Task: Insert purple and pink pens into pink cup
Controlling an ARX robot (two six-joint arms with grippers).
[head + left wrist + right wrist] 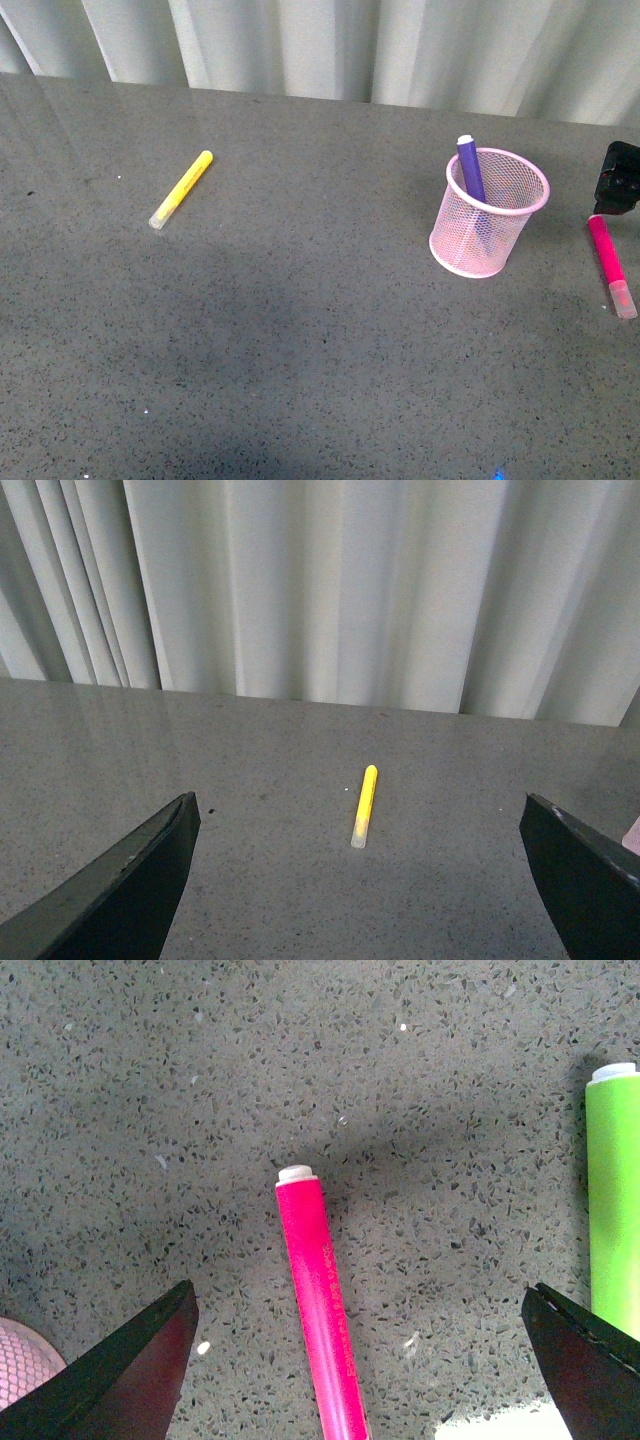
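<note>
My right gripper (357, 1295), jaws wide apart, hangs over the pink pen (318, 1290) lying on the table (300, 330) near the pink cup (468, 245), which already holds the purple pen (471, 170); next, I judge, descend and pinch it.

Surface: a grey speckled table (250, 780), reaching back to the curtain.
Backdrop: a white pleated curtain (330, 590), hanging in vertical folds.
Gripper: the left gripper (357, 802), its two dark fingers (130, 880) spread wide apart, holding nothing.
Pen: a yellow pen (364, 805) lying flat on the table beyond the fingers, in line with the gap between them, with its clear-capped end nearer the gripper.
</note>
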